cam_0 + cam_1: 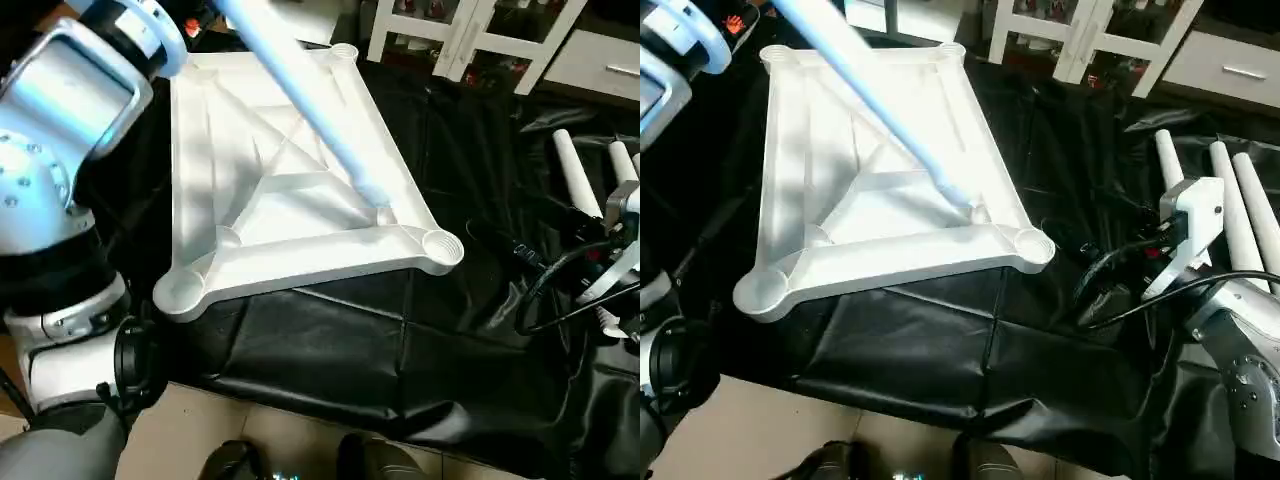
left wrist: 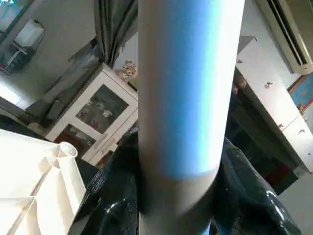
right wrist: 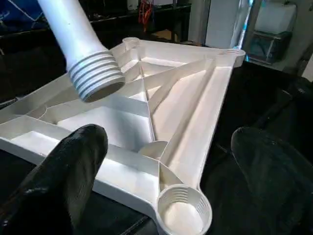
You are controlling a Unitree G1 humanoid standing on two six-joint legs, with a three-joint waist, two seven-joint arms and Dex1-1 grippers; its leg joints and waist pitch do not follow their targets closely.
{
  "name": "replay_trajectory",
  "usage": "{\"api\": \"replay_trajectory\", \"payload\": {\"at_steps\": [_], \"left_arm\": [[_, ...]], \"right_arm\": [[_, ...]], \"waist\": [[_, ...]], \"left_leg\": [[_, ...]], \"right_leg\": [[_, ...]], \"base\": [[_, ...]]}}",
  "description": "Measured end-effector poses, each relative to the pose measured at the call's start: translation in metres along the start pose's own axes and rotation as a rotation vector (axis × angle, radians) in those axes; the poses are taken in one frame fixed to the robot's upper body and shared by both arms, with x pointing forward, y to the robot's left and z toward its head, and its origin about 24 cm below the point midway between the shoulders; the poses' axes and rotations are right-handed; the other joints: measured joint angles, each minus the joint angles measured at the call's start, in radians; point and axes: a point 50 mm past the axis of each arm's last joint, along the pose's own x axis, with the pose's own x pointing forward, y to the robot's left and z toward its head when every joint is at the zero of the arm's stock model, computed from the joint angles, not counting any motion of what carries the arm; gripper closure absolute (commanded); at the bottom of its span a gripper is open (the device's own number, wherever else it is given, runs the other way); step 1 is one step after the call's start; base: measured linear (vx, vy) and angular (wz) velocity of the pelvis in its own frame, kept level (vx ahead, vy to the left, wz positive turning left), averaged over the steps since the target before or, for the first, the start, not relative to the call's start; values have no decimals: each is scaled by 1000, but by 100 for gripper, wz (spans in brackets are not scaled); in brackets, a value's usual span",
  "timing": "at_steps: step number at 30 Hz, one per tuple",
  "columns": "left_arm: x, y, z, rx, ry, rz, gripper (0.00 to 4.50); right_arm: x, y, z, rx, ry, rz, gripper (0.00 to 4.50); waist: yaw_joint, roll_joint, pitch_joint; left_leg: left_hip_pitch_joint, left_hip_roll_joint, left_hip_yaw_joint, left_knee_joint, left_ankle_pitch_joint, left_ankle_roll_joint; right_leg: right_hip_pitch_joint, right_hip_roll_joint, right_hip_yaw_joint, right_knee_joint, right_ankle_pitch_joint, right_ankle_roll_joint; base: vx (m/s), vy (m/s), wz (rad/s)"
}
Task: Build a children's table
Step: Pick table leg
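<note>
**Over the ribbed underside, a leg hangs short of its socket**

On the black-draped work surface (image 1: 330,340), the white children's table top (image 1: 250,170) lies upside down, its X-ribs and round corner sockets facing up. The left gripper (image 2: 176,215) holds one white tube leg (image 1: 300,85), its fingers closed around the shaft. The leg slants down across the ribs, and its threaded end (image 3: 95,78) hangs in the air above them, near the corner socket (image 3: 182,210) but not in it. The right gripper (image 3: 166,171) hovers low beside that same corner, its black fingers (image 3: 63,171) spread wide and empty. Three more white legs (image 1: 1230,200) lie together on the black cover, well apart from the table top, on the robot's right.
</note>
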Motion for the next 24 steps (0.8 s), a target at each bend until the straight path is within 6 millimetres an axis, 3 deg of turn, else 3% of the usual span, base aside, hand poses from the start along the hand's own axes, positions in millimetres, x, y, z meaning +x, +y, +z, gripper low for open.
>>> {"api": "replay_trajectory", "payload": {"at_steps": [6,10,14,24], "left_arm": [[1,-3,-1,-19,-19,-47,289],[-8,-19,5,-48,-112,-304,289],[-30,-19,2,-149,-150,-553,289],[-51,-25,-1,-229,-143,-856,289]], "right_arm": [[2,3,-3,4,12,21,0],[3,5,-6,4,19,33,0],[3,5,-7,0,21,33,0],[3,9,-6,-10,17,47,0]], "waist": [[1,-2,2],[2,-4,5],[-1,-4,7],[2,-4,12]], "left_leg": [[0,0,0,0,0,0],[0,0,0,0,0,0],[1,0,2,-1,0,0],[1,0,2,-2,0,-1]], "right_leg": [[0,0,0,0,0,0],[0,0,0,-1,0,0],[-1,0,1,0,0,0],[-1,0,1,0,0,0]], "base": [[0,0,0],[0,0,0],[0,0,0],[0,0,0]]}}
